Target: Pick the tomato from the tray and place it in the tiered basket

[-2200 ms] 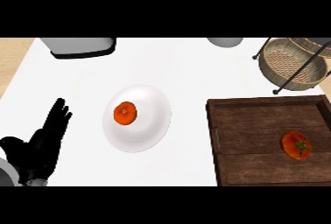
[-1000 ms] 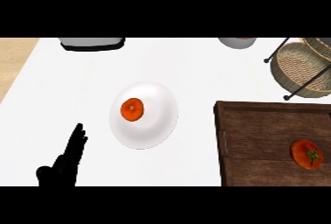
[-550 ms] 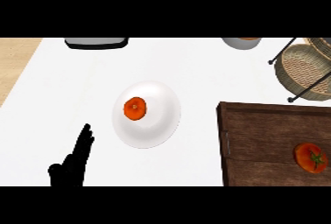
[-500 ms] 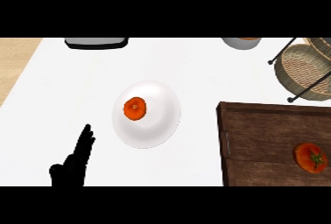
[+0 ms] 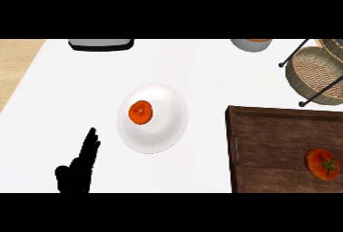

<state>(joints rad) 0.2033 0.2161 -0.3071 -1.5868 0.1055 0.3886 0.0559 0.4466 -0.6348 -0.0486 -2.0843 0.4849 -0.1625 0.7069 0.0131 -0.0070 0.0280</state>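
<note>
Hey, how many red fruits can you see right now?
2: the tomato on the tray at right, a second fruit on the plate at centre. The basket is partly cut off, so more may be hidden.

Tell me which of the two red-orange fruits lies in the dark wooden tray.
The green-stemmed red tomato at the view's right; the orange fruit rests on the white round plate.

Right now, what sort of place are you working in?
Most likely a kitchen counter: a white worktop holds a plate with a round orange fruit, a wooden tray with a tomato, and a wire tiered basket at the far right.
</note>
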